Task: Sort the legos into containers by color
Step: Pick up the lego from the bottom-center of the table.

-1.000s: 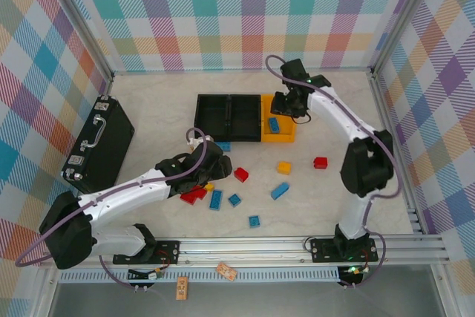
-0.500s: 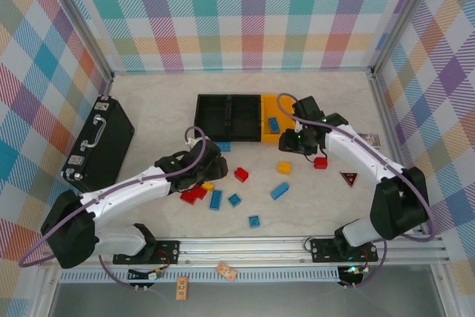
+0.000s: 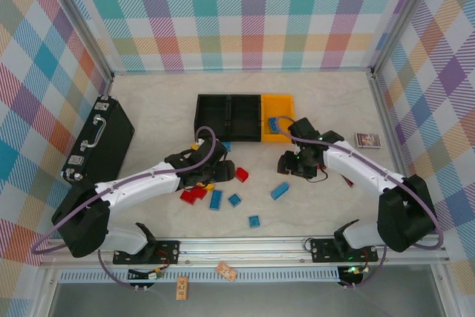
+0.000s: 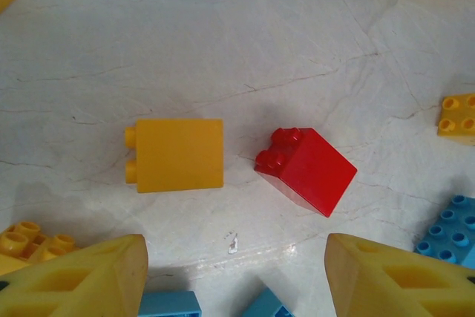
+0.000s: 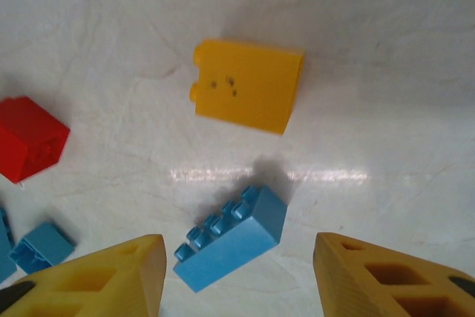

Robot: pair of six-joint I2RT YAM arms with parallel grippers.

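Two black containers [image 3: 211, 115] [image 3: 245, 116] and a yellow-orange container [image 3: 283, 105] stand in a row at the back; a blue lego [image 3: 274, 125] lies in the yellow-orange one. Loose legos lie mid-table: red [image 3: 241, 174], blue [image 3: 280, 191], further blue ones [image 3: 234, 200] [image 3: 254, 220]. My left gripper [image 3: 215, 171] [image 4: 234, 276] hangs open over the table, just short of a yellow lego [image 4: 178, 155] and a red lego [image 4: 306, 170]. My right gripper [image 3: 292, 162] [image 5: 237, 276] is open too, with a blue lego [image 5: 231, 237] lying on the table between its fingers and a yellow lego [image 5: 247, 85] beyond.
A black briefcase [image 3: 100, 142] lies at the left wall. A small picture card [image 3: 367, 139] sits at the right. Red legos [image 3: 191, 195] and a blue one [image 3: 216, 199] cluster under my left arm. Checked walls close in three sides.
My right arm came away from the yellow-orange container down to mid-table, its jaws spreading wider. My left gripper stayed nearly in place over the legos.
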